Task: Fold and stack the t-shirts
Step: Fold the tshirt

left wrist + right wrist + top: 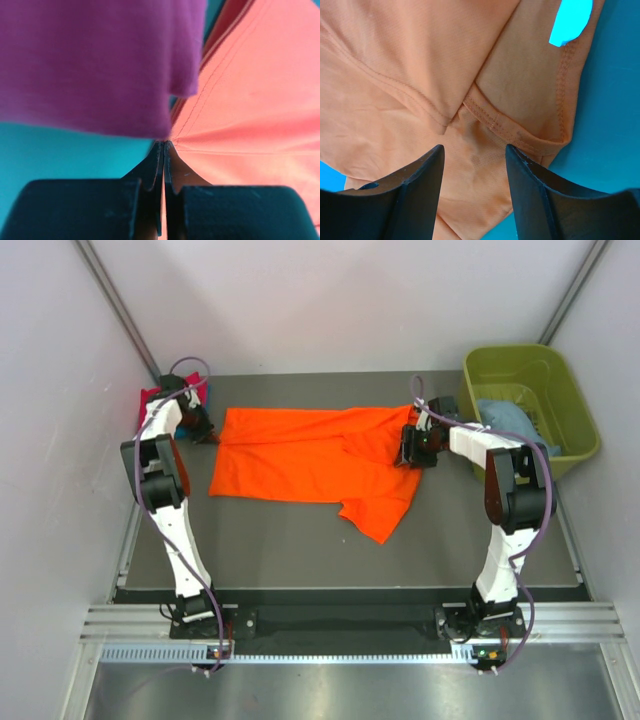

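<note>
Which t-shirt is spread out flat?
The orange t-shirt, spread across the middle. The crimson-pink one sits bunched at the far-left corner; the light blue one lies in the green tub.

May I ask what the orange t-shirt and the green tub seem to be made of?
The orange t-shirt looks like soft, matte knit cloth: it wrinkles, and the right wrist view shows stitched hems. The green tub is probably moulded plastic: smooth, slightly glossy, with a rigid rolled rim.

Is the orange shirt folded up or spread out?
Spread out, mostly. The bright orange cloth t-shirt lies wide and flat across the dark table, one sleeve sticking out, not in a neat folded bundle.
</note>
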Controlling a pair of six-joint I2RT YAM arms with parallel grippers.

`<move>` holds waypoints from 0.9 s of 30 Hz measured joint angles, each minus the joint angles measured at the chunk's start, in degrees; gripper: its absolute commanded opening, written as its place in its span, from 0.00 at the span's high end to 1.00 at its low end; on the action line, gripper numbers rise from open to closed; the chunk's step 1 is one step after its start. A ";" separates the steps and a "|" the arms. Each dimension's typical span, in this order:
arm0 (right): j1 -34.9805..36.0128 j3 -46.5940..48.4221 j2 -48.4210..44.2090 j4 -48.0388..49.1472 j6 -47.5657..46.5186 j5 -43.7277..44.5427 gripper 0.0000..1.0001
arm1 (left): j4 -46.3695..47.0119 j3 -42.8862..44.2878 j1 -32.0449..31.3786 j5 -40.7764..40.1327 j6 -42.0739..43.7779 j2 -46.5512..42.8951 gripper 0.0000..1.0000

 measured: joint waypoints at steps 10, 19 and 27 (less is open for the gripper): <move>0.00 0.00 0.00 0.09 -0.11 0.24 0.46 | -0.04 0.15 0.35 -1.01 0.83 -0.04 0.64; -0.13 -0.42 -2.93 -0.48 -3.72 2.27 0.44 | -0.20 -0.44 0.44 3.56 0.87 -4.61 0.55; 5.16 -5.20 -17.33 -1.18 -18.38 4.15 0.51 | -0.61 -12.76 0.50 2.45 0.79 -20.02 0.60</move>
